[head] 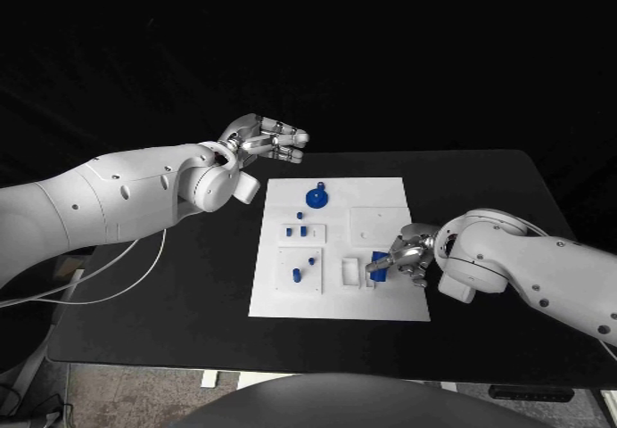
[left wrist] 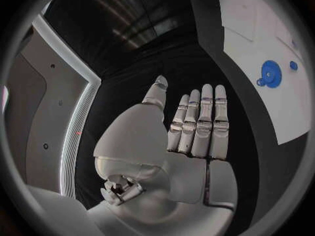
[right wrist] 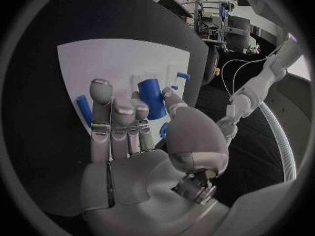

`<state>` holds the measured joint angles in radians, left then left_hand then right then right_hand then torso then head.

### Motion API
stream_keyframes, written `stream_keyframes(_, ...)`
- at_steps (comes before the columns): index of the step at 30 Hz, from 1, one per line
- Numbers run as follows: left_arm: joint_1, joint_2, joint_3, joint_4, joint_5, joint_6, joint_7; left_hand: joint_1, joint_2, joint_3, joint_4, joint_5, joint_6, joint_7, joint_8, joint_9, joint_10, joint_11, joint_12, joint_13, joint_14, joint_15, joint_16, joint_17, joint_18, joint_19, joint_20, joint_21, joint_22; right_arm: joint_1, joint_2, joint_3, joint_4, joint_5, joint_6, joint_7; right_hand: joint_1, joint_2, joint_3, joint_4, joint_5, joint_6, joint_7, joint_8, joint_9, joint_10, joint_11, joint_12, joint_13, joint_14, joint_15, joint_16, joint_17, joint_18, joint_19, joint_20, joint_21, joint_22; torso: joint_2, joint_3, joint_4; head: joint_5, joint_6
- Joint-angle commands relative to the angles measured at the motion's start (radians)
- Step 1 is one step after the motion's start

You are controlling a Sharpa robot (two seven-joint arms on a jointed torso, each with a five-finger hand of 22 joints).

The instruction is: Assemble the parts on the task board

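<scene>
Over on the left, the left hand [head: 267,140] hangs above the black table [head: 180,294], off the far left corner of the task board [head: 337,308] and touching nothing. Its wrist view shows the palm [left wrist: 190,136] flat, fingers straight and side by side, thumb held a little apart — nothing in it.

The task board, a white plate, lies in the middle of the table. Near its far edge sits a round blue part [head: 317,196] with a small lug; a tiny blue piece [head: 300,215] lies just this side of it. Further toward the near edge, two short blue pegs [head: 297,231] stand in a raised square, and below that another square carries a few small blue pieces [head: 303,269].

On the right, the right hand [head: 405,255] is low over the board's right side. Its fingers reach around a blue cylinder-shaped part [right wrist: 152,97] that stands just beside a white raised block [head: 352,271] — whether thumb and fingers actually grip it I cannot tell. A slim blue peg [right wrist: 84,109] lies on the board just beside the fingers.
</scene>
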<state>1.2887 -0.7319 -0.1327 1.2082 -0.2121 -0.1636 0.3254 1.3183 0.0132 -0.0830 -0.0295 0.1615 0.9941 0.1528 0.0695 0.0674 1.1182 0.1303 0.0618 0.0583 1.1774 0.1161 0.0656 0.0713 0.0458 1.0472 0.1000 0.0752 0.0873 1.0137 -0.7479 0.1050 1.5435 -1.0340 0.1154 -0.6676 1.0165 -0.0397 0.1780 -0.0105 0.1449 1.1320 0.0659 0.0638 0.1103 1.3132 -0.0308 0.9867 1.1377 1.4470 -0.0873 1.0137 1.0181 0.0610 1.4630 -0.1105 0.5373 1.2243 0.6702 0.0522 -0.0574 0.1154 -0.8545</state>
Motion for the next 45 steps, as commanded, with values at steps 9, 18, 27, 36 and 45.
stream_keyframes(9, 0.002, 0.006, 0.001, 0.001, -0.005, 0.02, -0.001, -0.006, 0.0, 0.005, 0.001, -0.001, -0.005, -0.001, 0.005, 0.001, -0.003, 0.003, 0.001, 0.001, -0.002, 0.002, -0.003, -0.001, 0.003, 0.007, 0.003, 0.006, -0.001, 0.015, 0.04, 0.0, -0.015, 0.041, 0.03, -0.021, 0.001, -0.006, -0.001, 0.009, -0.007, 0.01, -0.001, 0.0, 0.002, 0.004, 0.001, -0.007, -0.003, 0.002, -0.005, 0.003, 0.002, 0.011, 0.034, -0.004, 0.006, 0.003, 0.001, 0.0004, 0.0011, 0.005, -0.003)
stream_keyframes(18, 0.002, 0.012, 0.001, 0.0, -0.005, 0.022, -0.002, -0.005, -0.002, 0.006, 0.003, -0.001, -0.005, -0.001, 0.005, 0.001, -0.003, 0.003, 0.001, 0.001, -0.004, 0.003, -0.003, -0.001, 0.003, 0.006, 0.004, 0.006, -0.003, 0.02, 0.078, -0.019, -0.054, 0.052, 0.1, -0.047, -0.003, 0.0, -0.006, 0.013, -0.011, 0.007, -0.001, 0.0, 0.002, -0.002, 0.002, -0.014, -0.008, 0.001, -0.005, 0.001, 0.003, 0.011, 0.032, -0.003, 0.004, 0.007, 0.002, 0.0013, 0.0019, 0.008, -0.008)
stream_keyframes(27, 0.003, 0.016, 0.001, -0.001, -0.006, 0.025, -0.003, -0.005, -0.002, 0.007, 0.004, -0.001, -0.005, -0.001, 0.005, 0.001, -0.003, 0.003, 0.001, 0.001, -0.004, 0.003, -0.003, -0.001, 0.003, 0.006, 0.004, 0.006, -0.003, 0.022, 0.115, -0.042, -0.092, 0.048, 0.124, -0.056, -0.006, 0.007, -0.013, 0.003, -0.009, 0.008, -0.001, 0.0, 0.002, -0.003, 0.002, -0.015, -0.01, 0.002, -0.005, 0.0, 0.005, 0.011, 0.032, -0.003, 0.001, 0.011, 0.001, 0.0018, 0.0013, 0.013, -0.014)
stream_keyframes(36, 0.003, 0.018, 0.001, -0.001, -0.006, 0.026, -0.003, -0.005, -0.002, 0.007, 0.004, -0.001, -0.005, -0.001, 0.005, 0.001, -0.003, 0.003, 0.001, 0.001, -0.004, 0.003, -0.003, -0.001, 0.003, 0.006, 0.004, 0.006, -0.003, 0.022, 0.135, -0.048, -0.108, 0.042, 0.115, -0.054, -0.007, 0.01, -0.015, -0.002, -0.007, 0.008, -0.001, 0.0, 0.002, -0.003, 0.002, -0.014, -0.01, 0.002, -0.005, 0.001, 0.008, 0.01, 0.033, -0.003, 0.003, 0.015, 0.001, 0.0017, 0.0007, 0.016, -0.014)
stream_keyframes(45, 0.004, 0.019, 0.001, -0.001, -0.006, 0.028, -0.005, -0.006, -0.003, 0.007, 0.007, -0.002, -0.006, -0.001, 0.005, 0.001, -0.004, 0.004, 0.001, 0.001, -0.006, 0.003, -0.003, -0.001, 0.004, 0.006, 0.005, 0.006, -0.005, 0.025, 0.145, -0.048, -0.12, 0.035, 0.1, -0.051, -0.014, 0.014, -0.018, 0.002, -0.007, 0.012, -0.002, 0.0, 0.003, -0.002, 0.001, -0.014, -0.011, 0.003, -0.005, 0.001, 0.01, 0.01, 0.035, -0.004, 0.001, 0.017, 0.001, 0.0011, 0.0003, 0.019, -0.015)
